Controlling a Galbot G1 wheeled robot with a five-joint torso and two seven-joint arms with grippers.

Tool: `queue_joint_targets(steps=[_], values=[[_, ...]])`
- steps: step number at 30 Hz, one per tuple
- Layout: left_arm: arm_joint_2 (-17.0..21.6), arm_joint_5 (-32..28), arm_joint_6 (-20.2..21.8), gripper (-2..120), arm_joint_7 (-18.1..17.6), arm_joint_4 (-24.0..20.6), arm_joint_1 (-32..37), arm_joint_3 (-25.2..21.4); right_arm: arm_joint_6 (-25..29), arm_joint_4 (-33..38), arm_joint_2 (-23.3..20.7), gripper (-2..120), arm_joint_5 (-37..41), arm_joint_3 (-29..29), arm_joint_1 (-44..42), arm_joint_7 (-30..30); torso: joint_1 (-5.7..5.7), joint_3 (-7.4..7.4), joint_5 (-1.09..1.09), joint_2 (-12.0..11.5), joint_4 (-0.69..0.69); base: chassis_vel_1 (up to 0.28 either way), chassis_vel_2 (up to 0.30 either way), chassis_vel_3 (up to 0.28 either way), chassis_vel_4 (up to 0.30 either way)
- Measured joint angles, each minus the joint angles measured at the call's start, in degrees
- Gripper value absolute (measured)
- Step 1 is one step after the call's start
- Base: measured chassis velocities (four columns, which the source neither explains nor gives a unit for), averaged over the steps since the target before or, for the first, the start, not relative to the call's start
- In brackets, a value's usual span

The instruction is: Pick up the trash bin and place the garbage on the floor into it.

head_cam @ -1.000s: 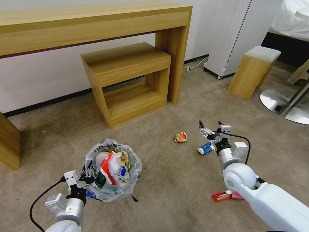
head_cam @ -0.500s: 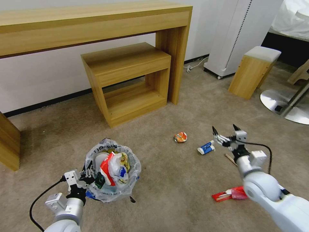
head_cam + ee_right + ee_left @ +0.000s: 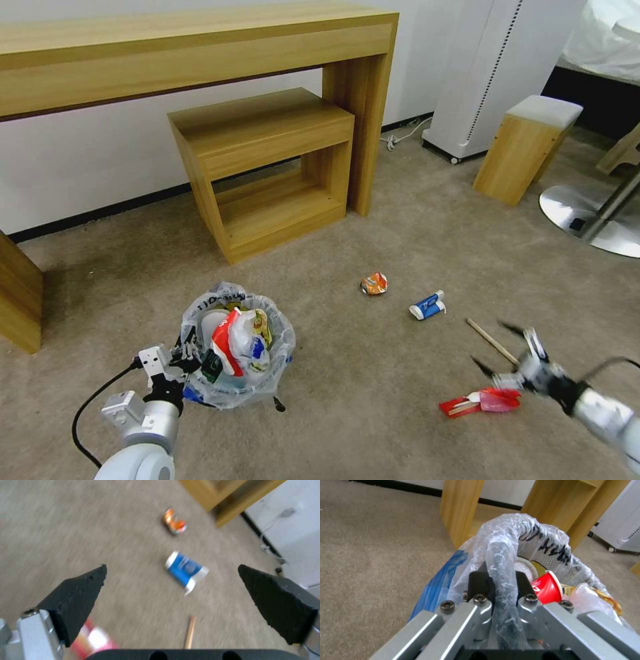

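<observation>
Beige short-pile carpet floor (image 3: 373,373), backed by a white wall with wooden furniture along it.

Nearest, right side: right claw (image 3: 510,350), held low over the floor, fingers spread wide, nothing between them. In the right wrist view the two black fingertips (image 3: 83,590) stand far apart. Just beside it, on the floor: red packet (image 3: 481,401), lying flat. Beyond the claw: wooden stick (image 3: 492,341), lying flat.

Nearest, left side: left claw (image 3: 179,365), clamped on the rim of the trash bin (image 3: 235,393). The left wrist view shows the fingers (image 3: 480,585) pinching the rim with the clear bag (image 3: 526,537) folded over it. The bin holds a red paper cup (image 3: 223,343) and crumpled wrappers; whether its base touches the floor cannot be told.

Middle distance, on the floor, well apart from the bin: blue-white carton (image 3: 427,306), on its side; orange snack wrapper (image 3: 374,283), crumpled.

Far: low wooden shelf unit (image 3: 267,167) set under a long wooden console (image 3: 193,53); small wooden stool (image 3: 527,147) at right.
</observation>
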Motion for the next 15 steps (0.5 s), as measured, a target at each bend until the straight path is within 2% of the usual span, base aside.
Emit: queue_joint_targets(steps=[4, 8, 11, 12, 15], values=[[-0.14, -0.06, -0.20, 3, 0.01, 0.71, -0.49, 0.20, 0.77, -2.94, 1.44, 100, -1.88, 0.21, 0.31, -0.14, 0.00, 0.00, -0.01, 0.00, 0.01, 0.000, 0.000, 0.000, 0.000], [-0.34, 0.07, -0.56, 3, 0.17, 1.38, -0.82, 0.46, 1.23, -7.20, 3.89, 100, -3.16, -1.89, 4.33, -0.23, 0.00, 0.00, 0.00, 0.00, 0.00, 0.000, 0.000, 0.000, 0.000], [-0.32, 0.12, -0.66, 3, 0.24, 1.63, -1.00, 0.46, 1.30, -12.79, 6.83, 100, -4.31, -6.52, 11.64, -0.48, 0.00, 0.00, 0.00, -0.01, 0.02, 0.000, 0.000, 0.000, 0.000], [-0.32, 0.12, -0.66, 3, 0.24, 1.63, -1.00, 0.46, 1.30, -12.79, 6.83, 100, -4.31, -6.52, 11.64, -0.48, 0.00, 0.00, 0.00, -0.01, 0.02, 0.000, 0.000, 0.000, 0.000], [-0.26, 0.09, -0.69, 3, 0.24, 1.65, -1.02, 0.37, -0.66, -16.27, 9.39, 100, -4.55, -11.57, 16.99, -0.65, 0.01, 0.01, -0.01, 0.00, 0.02, 0.000, 0.000, 0.000, 0.000]])
